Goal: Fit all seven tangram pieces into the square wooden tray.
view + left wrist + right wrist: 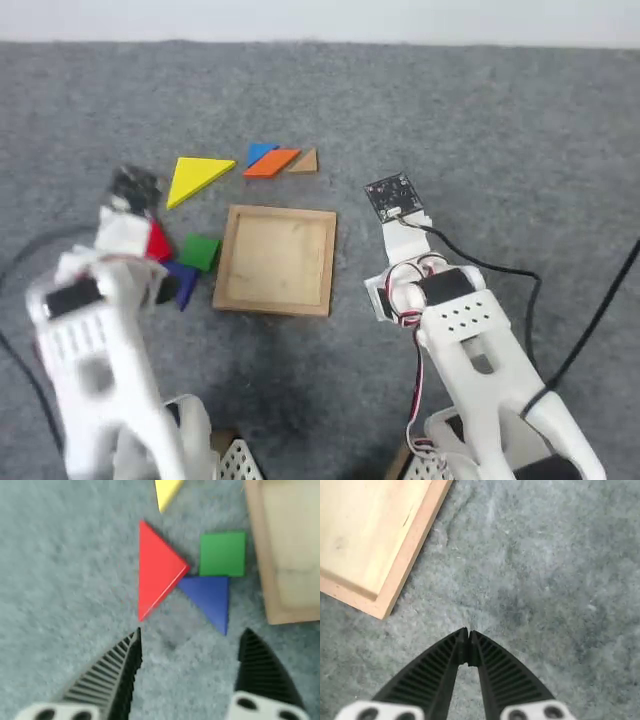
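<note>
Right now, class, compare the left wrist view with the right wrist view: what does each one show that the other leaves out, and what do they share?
Left wrist view's own: the red triangle, green square, blue triangle and the tip of the yellow triangle, with the left tool open over the carpet near them.
Right wrist view's own: the right tool, shut, over bare carpet.
Shared: part of the wooden tray and the grey carpet.

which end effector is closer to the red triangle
Left. The left end effector hangs open right beside the red triangle; the right end effector is shut over carpet on the other side of the tray.
</note>
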### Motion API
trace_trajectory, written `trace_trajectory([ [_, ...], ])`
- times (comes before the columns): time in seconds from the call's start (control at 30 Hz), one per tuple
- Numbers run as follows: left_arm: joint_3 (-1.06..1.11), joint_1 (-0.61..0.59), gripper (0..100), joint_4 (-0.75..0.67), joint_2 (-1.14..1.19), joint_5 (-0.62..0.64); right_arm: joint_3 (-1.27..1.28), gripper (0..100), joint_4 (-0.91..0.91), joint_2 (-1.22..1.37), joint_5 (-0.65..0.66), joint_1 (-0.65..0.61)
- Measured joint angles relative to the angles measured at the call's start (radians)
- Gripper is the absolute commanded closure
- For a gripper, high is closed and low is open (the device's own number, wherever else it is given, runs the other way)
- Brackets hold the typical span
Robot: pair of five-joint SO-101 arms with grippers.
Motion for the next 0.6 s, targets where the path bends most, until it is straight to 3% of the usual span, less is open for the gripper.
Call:
trace_trajectory([
  [0.27,-0.333,-0.063,68,0.002,0.565,0.0,0.012,98.9,-0.025,0.002,0.0,0.002],
  [0.6,-0.499,-0.017,68,-0.097,0.882,0.153,0.084,98.9,-0.124,0.002,0.0,0.0],
])
